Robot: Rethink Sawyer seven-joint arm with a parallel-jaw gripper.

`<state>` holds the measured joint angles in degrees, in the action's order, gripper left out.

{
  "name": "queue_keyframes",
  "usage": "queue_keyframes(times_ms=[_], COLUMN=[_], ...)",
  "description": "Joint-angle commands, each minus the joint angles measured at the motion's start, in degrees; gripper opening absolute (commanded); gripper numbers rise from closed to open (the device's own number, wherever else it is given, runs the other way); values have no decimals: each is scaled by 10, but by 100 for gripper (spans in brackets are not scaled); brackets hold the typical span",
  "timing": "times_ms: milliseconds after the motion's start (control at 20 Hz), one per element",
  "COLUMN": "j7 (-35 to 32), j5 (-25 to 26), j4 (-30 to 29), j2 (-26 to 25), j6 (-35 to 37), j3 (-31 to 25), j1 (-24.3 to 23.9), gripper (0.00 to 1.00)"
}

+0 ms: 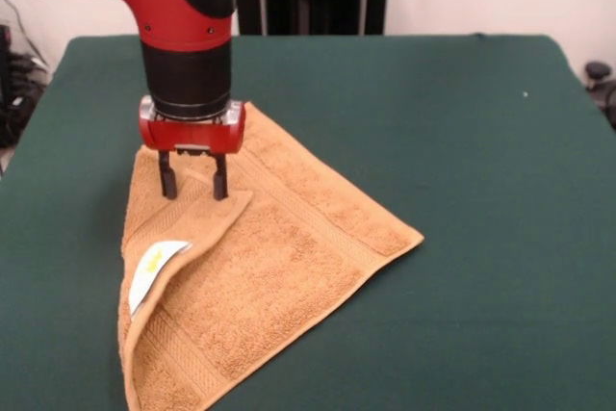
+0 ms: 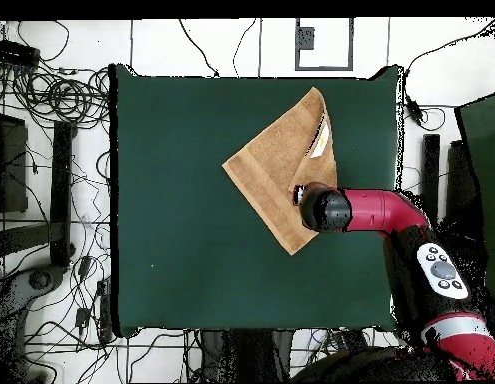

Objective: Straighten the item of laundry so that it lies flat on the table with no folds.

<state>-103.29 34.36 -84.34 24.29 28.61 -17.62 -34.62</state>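
Closest to the front camera, the orange-tan terry towel [image 1: 279,276] runs off the bottom edge of the picture, its near corner out of sight. It lies on the dark green table [image 1: 481,190], toward the picture's left side, turned like a diamond rather than square to the table's edges. Along its left side a flap is folded over onto the body of the towel, and a small white label [image 1: 154,269] shows on that flap. A woven band runs parallel to the upper right-hand edge. Farther back, at the tip of the folded flap, the gripper [image 1: 193,183] of the red and black arm [image 1: 183,16] hangs straight down, its two dark fingers [image 1: 168,180] spread apart with nothing between them, their tips at or just above the cloth. The overhead view places the towel [image 2: 281,165] near one side of the table, toward the edge far from the robot's base. The towel looks light, soft and limp, likely to drape and drag rather than hold shape; a pinch at the flap's pointed tip seems the sensible hold for peeling the fold open.
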Motion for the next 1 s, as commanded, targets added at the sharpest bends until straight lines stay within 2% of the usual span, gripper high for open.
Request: queue_keyframes(times_ms=[50,400,450,1000], j7=[34,34,34,75], j5=[-9,-3,-2,-7], j4=[-22,-19,-19,-35], j2=[-43,-39,-38,-30], j6=[25,26,26,46], j3=[-57,-50,-50,-68], j1=[30,36,36,9], gripper=[100,100,0,0])
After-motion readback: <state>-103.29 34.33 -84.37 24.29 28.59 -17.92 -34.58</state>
